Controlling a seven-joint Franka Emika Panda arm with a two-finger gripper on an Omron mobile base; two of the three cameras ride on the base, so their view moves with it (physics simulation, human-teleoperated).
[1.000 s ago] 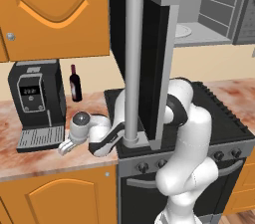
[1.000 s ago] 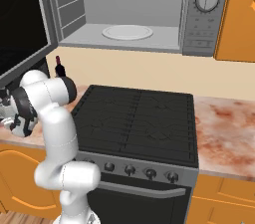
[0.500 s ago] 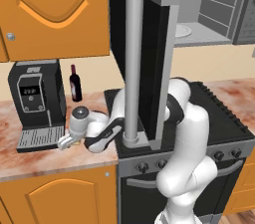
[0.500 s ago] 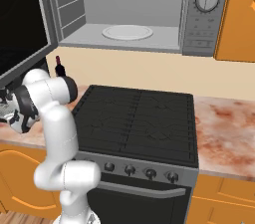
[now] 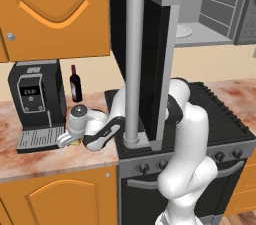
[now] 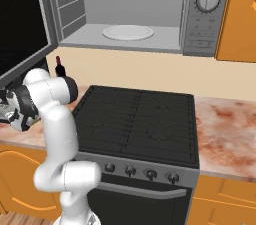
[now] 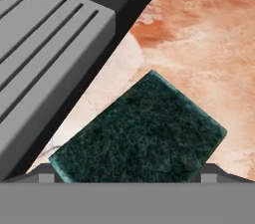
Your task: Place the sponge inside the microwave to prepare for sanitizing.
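Observation:
The sponge (image 7: 142, 131) lies flat on the marbled counter with its dark green top up, right beside the coffee machine's grey drip tray (image 7: 45, 54). My gripper (image 7: 127, 175) hangs low over it, open, with one fingertip at each end of the sponge and nothing gripped. From the left base view the gripper (image 5: 65, 141) points down at the counter in front of the coffee machine (image 5: 35, 104). The microwave (image 6: 132, 16) is mounted above the stove, its black glass door (image 5: 145, 49) swung wide open, and the white turntable (image 6: 128, 32) is bare.
A dark wine bottle (image 5: 75, 84) stands behind the hand against the wall. The open door and its long grey handle (image 5: 134, 64) hang just right of the hand. The black stove (image 6: 135, 119) lies under the microwave, with more counter (image 6: 225, 129) to its right.
The hand has barely shifted over the counter beside the coffee machine. The jaws have stayed open.

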